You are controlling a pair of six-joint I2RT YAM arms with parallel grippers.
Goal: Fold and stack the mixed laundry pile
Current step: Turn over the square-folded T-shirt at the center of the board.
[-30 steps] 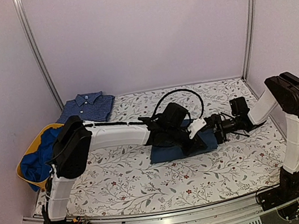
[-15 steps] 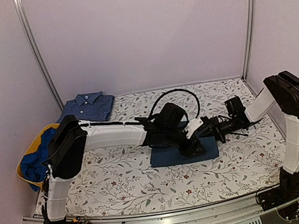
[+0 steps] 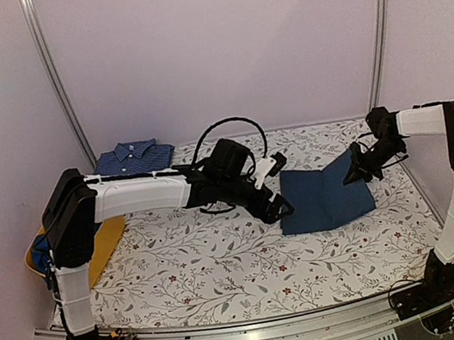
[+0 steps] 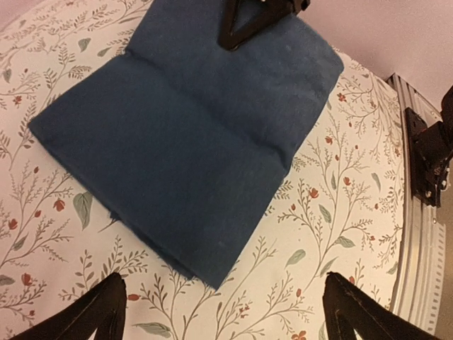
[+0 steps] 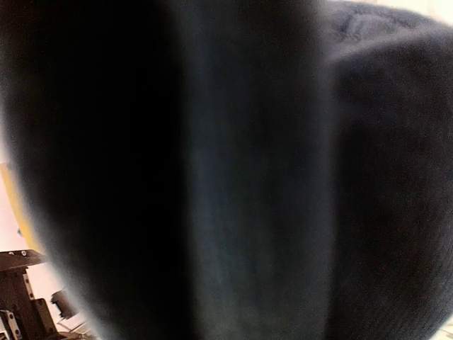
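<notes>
So the navy piece [image 3: 323,197] is folded into a rectangle and sits right of the middle of the table [image 3: 192,272], a bit toward the far side. There's a crease running across it, and the half on the right looks tipped up off the table rather than lying flat.

The right gripper [image 3: 356,173] is what's got it: the claw is clamped down on the far-right edge of the navy piece. From the left wrist camera you can see those black fingers pinching the cloth's edge at the top of the view [image 4: 248,18]. The right wrist camera is no help, just dark blurry fabric filling almost the whole shot.

The left gripper [image 3: 279,211] is just off the left edge of the navy piece, jaws spread wide and holding nothing. In its own camera the two fingertips [image 4: 106,312] stand apart over the flowery tablecloth, with the near corner of the cloth between and just beyond them, not touching it as far as I can tell.

Further out, the checked shirt [image 3: 134,161] is folded neatly, collar up, at the far left corner. Near the left edge is the yellow tub [image 3: 104,243], mostly hidden behind the left arm, with only a sliver of the royal-blue piece [image 3: 36,249] peeking out.
</notes>
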